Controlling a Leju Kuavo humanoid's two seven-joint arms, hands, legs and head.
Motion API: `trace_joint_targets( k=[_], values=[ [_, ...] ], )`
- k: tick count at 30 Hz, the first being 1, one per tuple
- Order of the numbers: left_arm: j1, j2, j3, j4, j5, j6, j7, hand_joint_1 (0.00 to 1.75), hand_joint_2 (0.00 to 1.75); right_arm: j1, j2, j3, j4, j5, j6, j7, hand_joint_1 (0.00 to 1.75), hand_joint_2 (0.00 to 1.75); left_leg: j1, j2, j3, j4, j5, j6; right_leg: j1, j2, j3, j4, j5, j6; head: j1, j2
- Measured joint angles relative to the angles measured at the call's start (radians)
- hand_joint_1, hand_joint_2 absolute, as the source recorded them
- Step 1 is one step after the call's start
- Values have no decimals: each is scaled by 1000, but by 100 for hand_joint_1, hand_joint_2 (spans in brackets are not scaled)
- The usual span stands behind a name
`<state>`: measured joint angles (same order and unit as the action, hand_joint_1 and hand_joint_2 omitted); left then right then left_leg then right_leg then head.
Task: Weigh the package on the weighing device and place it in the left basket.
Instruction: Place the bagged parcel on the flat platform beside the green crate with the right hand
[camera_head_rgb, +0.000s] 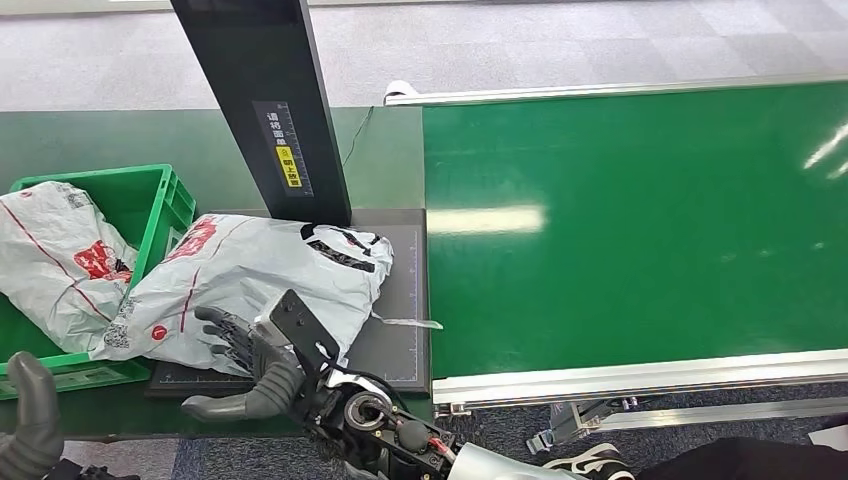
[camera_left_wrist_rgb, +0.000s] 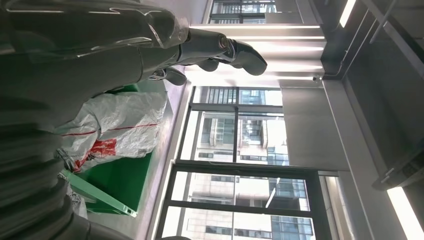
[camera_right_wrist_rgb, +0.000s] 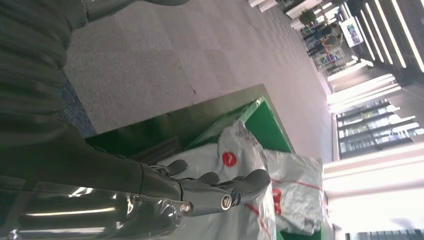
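Note:
A grey plastic package (camera_head_rgb: 250, 280) with red print lies on the black scale platform (camera_head_rgb: 400, 330), its left end hanging over the rim of the green basket (camera_head_rgb: 160, 195). My right hand (camera_head_rgb: 245, 365) is at the package's near edge with its fingers spread, touching or nearly touching the bag and holding nothing. In the right wrist view that hand (camera_right_wrist_rgb: 200, 192) reaches toward the same package (camera_right_wrist_rgb: 240, 165). My left hand (camera_head_rgb: 30, 415) is low at the near left corner beside the basket, fingers loosely extended (camera_left_wrist_rgb: 200, 50) and empty.
A second grey package (camera_head_rgb: 55, 255) lies inside the basket. The scale's black post (camera_head_rgb: 265, 100) rises just behind the platform. A green conveyor belt (camera_head_rgb: 640, 230) with metal rails spans the right side. Grey carpet lies beyond.

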<state>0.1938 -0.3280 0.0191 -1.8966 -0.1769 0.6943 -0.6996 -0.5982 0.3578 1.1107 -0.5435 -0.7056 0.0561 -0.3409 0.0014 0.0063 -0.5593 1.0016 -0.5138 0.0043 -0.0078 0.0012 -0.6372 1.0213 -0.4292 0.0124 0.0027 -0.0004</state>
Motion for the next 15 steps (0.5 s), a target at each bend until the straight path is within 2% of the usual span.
trace_joint_targets(
  k=[15],
  values=[
    [-6,-10,10,-10,0,0,0,0,175,-1,0,57,-26,-16,8,-11,0,175,0,0,0,0,0,0,0,0,0,0,0,0,0,0]
  ],
)
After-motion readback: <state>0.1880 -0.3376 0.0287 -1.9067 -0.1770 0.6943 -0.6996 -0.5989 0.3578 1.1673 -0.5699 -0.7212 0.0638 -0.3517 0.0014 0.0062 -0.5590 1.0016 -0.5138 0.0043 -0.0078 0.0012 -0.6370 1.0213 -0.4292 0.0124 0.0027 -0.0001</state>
